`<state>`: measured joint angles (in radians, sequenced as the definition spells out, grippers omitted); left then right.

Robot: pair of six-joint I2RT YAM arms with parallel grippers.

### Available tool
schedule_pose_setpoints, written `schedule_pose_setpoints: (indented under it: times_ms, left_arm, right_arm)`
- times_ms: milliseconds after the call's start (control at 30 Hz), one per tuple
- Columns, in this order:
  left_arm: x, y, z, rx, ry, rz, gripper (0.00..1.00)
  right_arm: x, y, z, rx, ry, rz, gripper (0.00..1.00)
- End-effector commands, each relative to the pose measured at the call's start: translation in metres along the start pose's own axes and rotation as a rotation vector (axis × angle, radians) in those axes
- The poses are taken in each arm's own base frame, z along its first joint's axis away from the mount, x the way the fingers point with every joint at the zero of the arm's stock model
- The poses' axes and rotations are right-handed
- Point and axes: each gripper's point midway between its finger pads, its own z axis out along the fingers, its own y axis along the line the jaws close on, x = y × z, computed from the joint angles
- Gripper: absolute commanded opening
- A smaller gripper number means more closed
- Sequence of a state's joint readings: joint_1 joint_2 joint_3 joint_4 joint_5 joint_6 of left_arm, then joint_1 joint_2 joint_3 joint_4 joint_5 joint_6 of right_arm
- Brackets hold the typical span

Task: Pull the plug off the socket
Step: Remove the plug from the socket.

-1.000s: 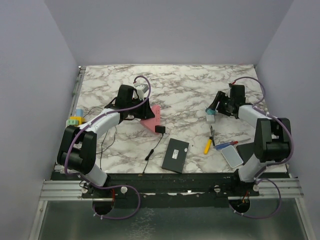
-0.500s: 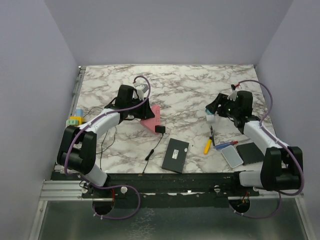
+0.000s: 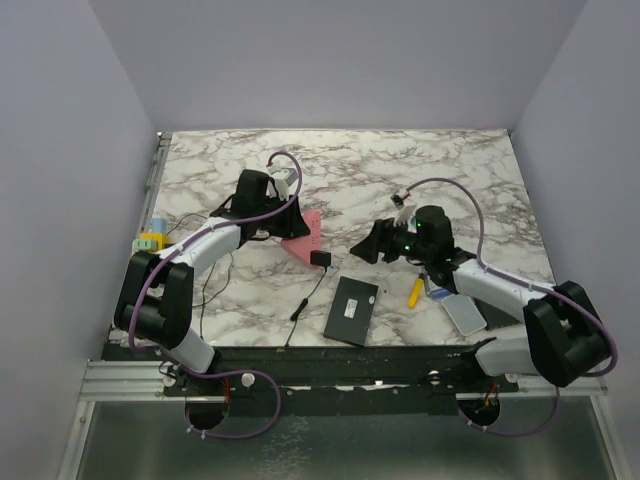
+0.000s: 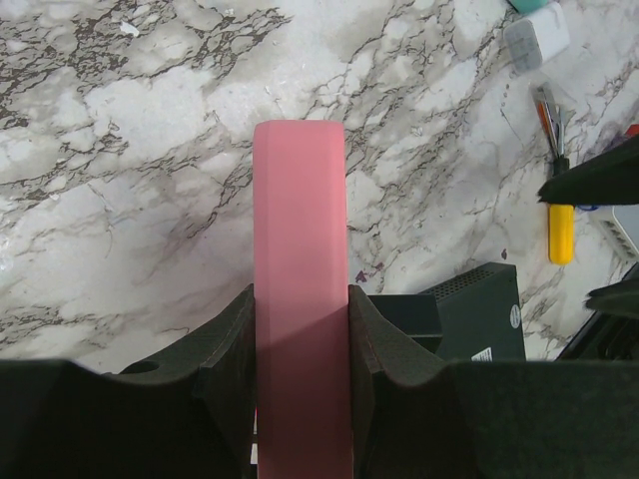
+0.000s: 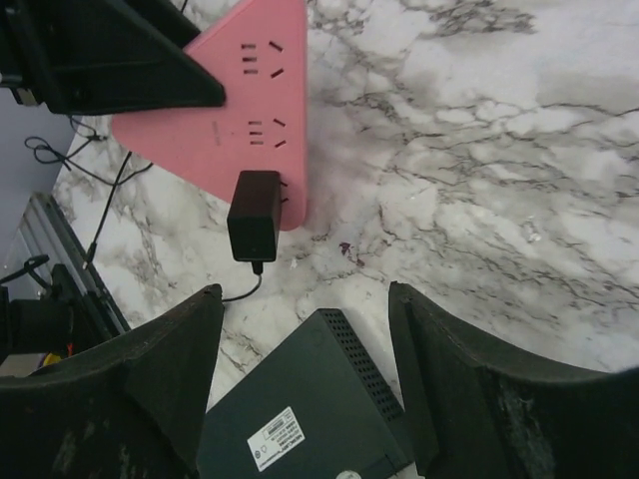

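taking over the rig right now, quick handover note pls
Left gripper: shut on the pink power strip, bracing it.
Right gripper: open, empty, short of the black plug.
Plug: seated in the strip's end socket, cable attached.
Done: strip braced.
Left: bring the right gripper onto the plug, close, pull it out.

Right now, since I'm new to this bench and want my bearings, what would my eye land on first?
The pink power strip, left of centre on the marble table, clamped in the left hand. A black plug sits in its near end. The right hand hangs open and empty just right of the plug.
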<state>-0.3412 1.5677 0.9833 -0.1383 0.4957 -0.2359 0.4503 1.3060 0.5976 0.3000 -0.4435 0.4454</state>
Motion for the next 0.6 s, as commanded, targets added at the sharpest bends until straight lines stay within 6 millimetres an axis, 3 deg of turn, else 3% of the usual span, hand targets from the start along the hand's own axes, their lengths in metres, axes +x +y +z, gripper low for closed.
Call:
schedule_pose_setpoints:
  times_ms: [0, 267, 567]
  left_arm:
    - [0.009, 0.009, 0.004, -0.042, 0.017, 0.015, 0.00]
    - [0.009, 0.007, 0.005, -0.039, 0.017, 0.021, 0.00]
    - [0.009, 0.006, 0.005, -0.039, 0.017, 0.022, 0.00]
  right_arm:
    - [0.008, 0.021, 0.027, -0.062, 0.022, -0.013, 0.72]
    - [0.035, 0.052, 0.059, -0.108, 0.088, -0.047, 0.72]
    - [0.044, 0.038, 0.074, -0.046, 0.116, -0.032, 0.72]
